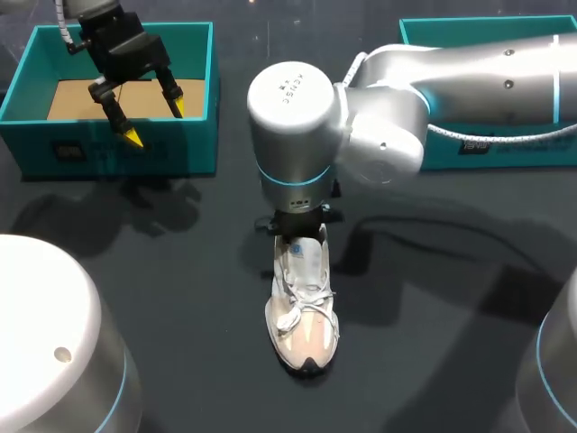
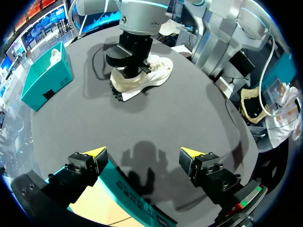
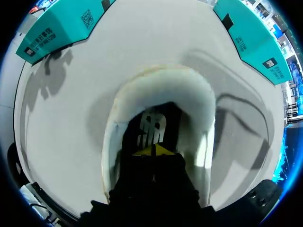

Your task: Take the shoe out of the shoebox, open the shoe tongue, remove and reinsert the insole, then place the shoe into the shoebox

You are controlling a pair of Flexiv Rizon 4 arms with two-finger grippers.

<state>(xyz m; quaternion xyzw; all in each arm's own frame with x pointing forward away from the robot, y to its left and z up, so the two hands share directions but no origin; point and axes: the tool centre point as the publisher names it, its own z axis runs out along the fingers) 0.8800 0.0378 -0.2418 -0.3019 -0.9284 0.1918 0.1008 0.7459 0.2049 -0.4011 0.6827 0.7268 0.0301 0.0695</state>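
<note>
Shoe (image 1: 305, 316) on table (image 1: 180, 298), before two boxes (image 1: 117, 149)

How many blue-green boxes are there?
2. One teal shoebox, open, sits at the far left under the left gripper. The second shoebox is at the far right, mostly hidden behind the right arm. No others show.

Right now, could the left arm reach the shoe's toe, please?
Probably yes: the left gripper hovers open over the shoebox, bare table lies between, and the right arm covers only the heel of the shoe.
</note>
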